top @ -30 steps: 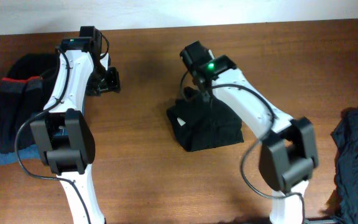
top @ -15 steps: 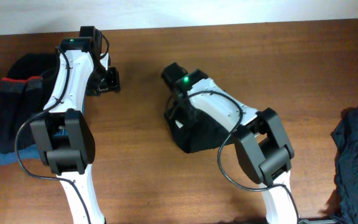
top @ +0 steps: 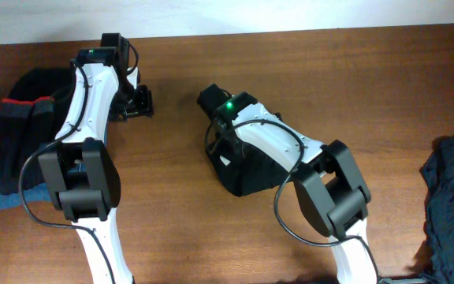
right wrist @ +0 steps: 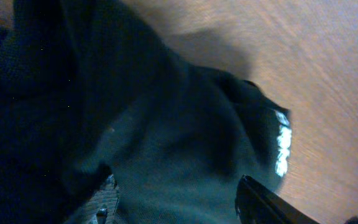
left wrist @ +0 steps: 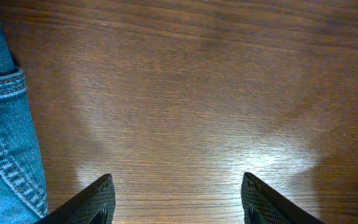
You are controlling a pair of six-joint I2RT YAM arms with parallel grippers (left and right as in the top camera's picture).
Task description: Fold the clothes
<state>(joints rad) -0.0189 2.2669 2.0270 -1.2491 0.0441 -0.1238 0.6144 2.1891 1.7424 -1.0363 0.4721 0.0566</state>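
Note:
A folded black garment [top: 262,167] with a small white logo [top: 225,160] lies at the table's middle. My right gripper [top: 213,140] is over its middle. In the right wrist view the right gripper [right wrist: 179,204] is open, its jaws spread over the black fabric [right wrist: 166,124], with the white logo [right wrist: 283,149] near the cloth's edge. My left gripper [top: 140,102] hovers at the back left, open and empty. The left wrist view shows the left gripper [left wrist: 179,200] over bare wood beside blue denim [left wrist: 5,124].
A pile of dark garments with red trim and blue denim [top: 18,134] lies at the far left. A crumpled dark blue garment [top: 452,197] lies at the right edge. The wooden table [top: 172,205] meets a white wall at the back.
My right gripper has come down over the middle of the folded black garment, and the garment has shifted slightly left. The left arm has not moved.

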